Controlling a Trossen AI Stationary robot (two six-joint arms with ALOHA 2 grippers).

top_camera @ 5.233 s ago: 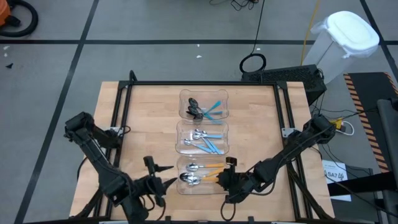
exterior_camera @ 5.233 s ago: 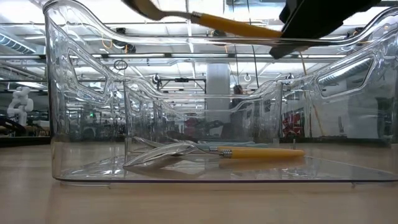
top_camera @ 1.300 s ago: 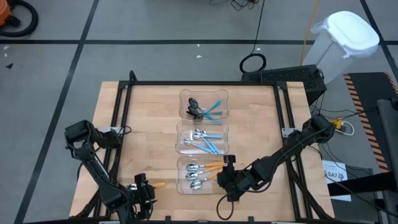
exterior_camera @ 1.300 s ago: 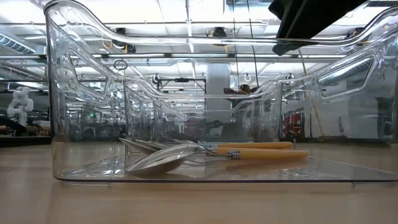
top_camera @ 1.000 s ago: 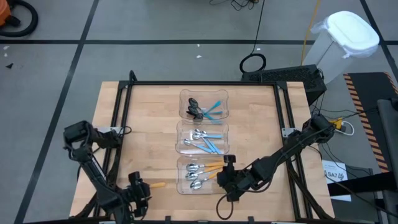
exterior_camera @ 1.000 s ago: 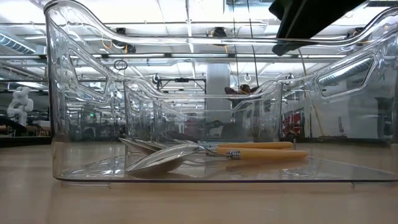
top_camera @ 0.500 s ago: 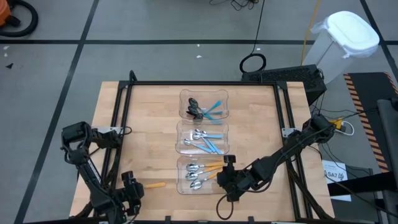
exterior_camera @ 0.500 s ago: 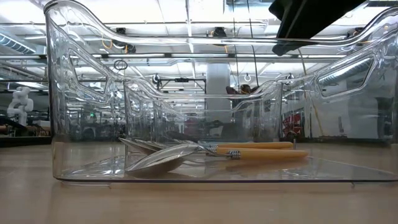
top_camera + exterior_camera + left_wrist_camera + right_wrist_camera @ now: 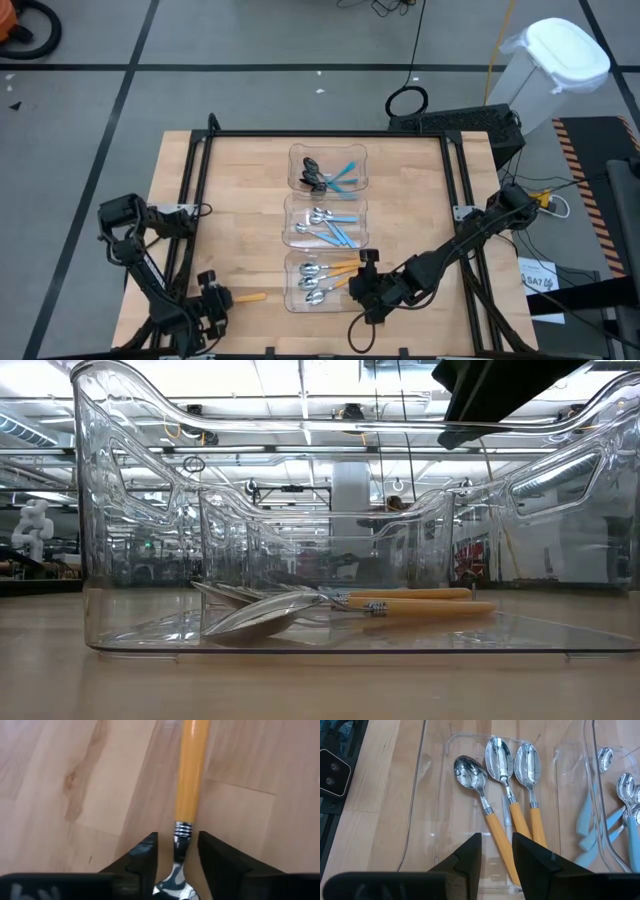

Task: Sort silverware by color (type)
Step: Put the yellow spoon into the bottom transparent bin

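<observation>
Silverware here means small spoons with plastic handles, and nearly all of it already lies sorted. Working from the biggest thing down: the pale wooden counter [image 9: 240,190] carries three clear plastic bins in a row down its middle. The far clear bin [image 9: 328,168] holds dark-bowled spoons with light-blue handles [image 9: 330,178]. The middle clear bin [image 9: 326,220] holds silver-bowled spoons with light-blue handles [image 9: 332,228]. The near clear bin [image 9: 322,282] holds three silver-bowled spoons with orange handles [image 9: 512,805], lying side by side with bowls together.

One piece is left out: a single orange-handled silver spoon [image 9: 250,296] lying flat on the bare counter, well to the left of the near bin. The left end effector [image 9: 175,857] is down over it at the near left corner. Its two dark fingers [image 9: 142,860] straddle the spoon's neck just below the ribbed collar, with a sliver of wood visible on either side, so the grasp looks not yet clamped; whether either pad touches the metal I cannot tell.

The right end effector [image 9: 496,851] hangs above the right end of the near bin, its fingers a little apart and carrying nothing.

By my reading the sort is almost finished. What remains is to pinch this last spoon, lift it and lay it with the other orange ones.
</observation>
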